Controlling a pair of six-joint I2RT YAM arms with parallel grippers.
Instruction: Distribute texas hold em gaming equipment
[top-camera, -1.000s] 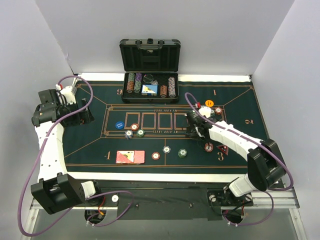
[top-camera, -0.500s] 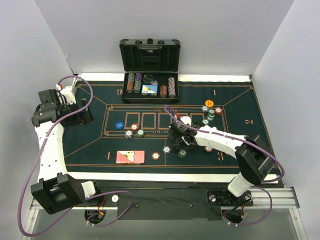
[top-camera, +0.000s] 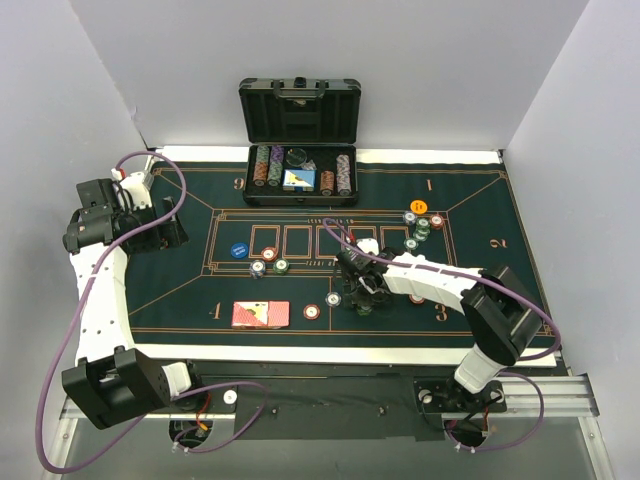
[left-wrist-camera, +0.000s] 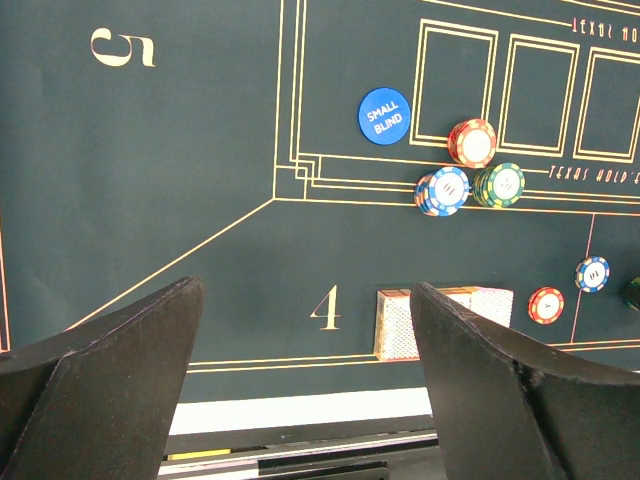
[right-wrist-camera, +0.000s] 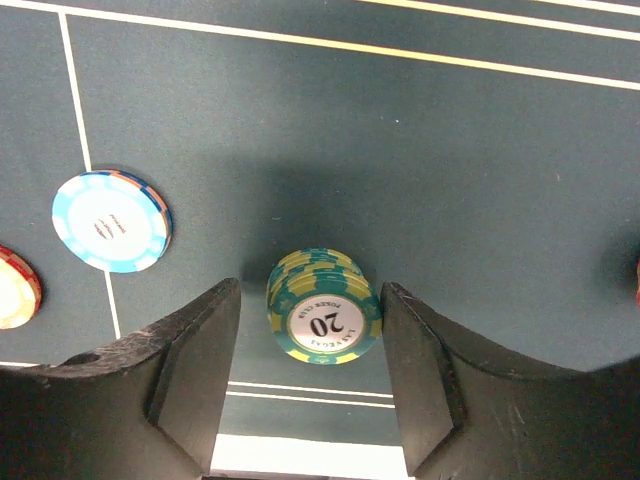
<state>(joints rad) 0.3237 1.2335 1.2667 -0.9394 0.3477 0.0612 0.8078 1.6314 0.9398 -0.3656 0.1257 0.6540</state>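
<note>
A stack of green poker chips (right-wrist-camera: 323, 320) stands on the felt between the fingers of my right gripper (right-wrist-camera: 312, 345). The jaws are open: a small gap shows on the left and the right finger is almost touching. From above, that gripper (top-camera: 365, 300) covers the stack near the table's front middle. A light blue chip (right-wrist-camera: 110, 221) and a red chip (top-camera: 312, 311) lie just left of it. Red-backed cards (top-camera: 260, 314) lie by seat 4. My left gripper (left-wrist-camera: 305, 380) hangs wide open and empty over the left side.
The blue small-blind disc (left-wrist-camera: 384, 115) sits beside three short chip stacks (left-wrist-camera: 470, 170). An orange disc (top-camera: 419, 206) and more chips (top-camera: 420, 228) lie at the right. The open black case (top-camera: 300, 150) with racked chips stands at the back edge.
My right arm has swung left from the seat 3 area to the green chip stack, and its jaws now straddle it. The left arm has not moved.
</note>
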